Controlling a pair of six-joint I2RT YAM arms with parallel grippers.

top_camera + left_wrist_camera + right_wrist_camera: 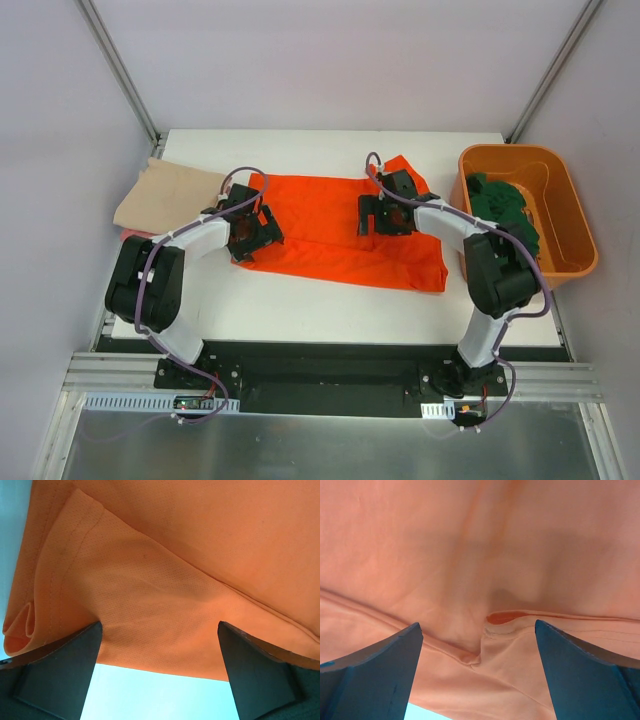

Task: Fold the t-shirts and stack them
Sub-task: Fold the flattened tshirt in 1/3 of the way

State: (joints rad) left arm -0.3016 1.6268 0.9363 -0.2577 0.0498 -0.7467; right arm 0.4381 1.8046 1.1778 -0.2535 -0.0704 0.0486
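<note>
a bright orange soft cloth t-shirt (340, 235) is lying spread out on the white flat table (330, 310), one corner at its far right end turning up. the left tool (252, 228) is hanging over the orange shirt's left edge, its dark fingers (60, 665) standing wide apart with a hemmed, doubled-over flap of the cloth showing between them; it is gripping nothing. the right tool (385, 215) is sitting over the orange shirt's far right part, its fingers (580, 665) likewise spreading wide above a puckered seam, and it is holding nothing. a beige cloth t-shirt (165, 195) is lying just beside the orange shirt's left end. to the orange shirt's right, a rigid orange plastic bin (575, 235) is holding a crumpled dark green cloth t-shirt (500, 205).
</note>
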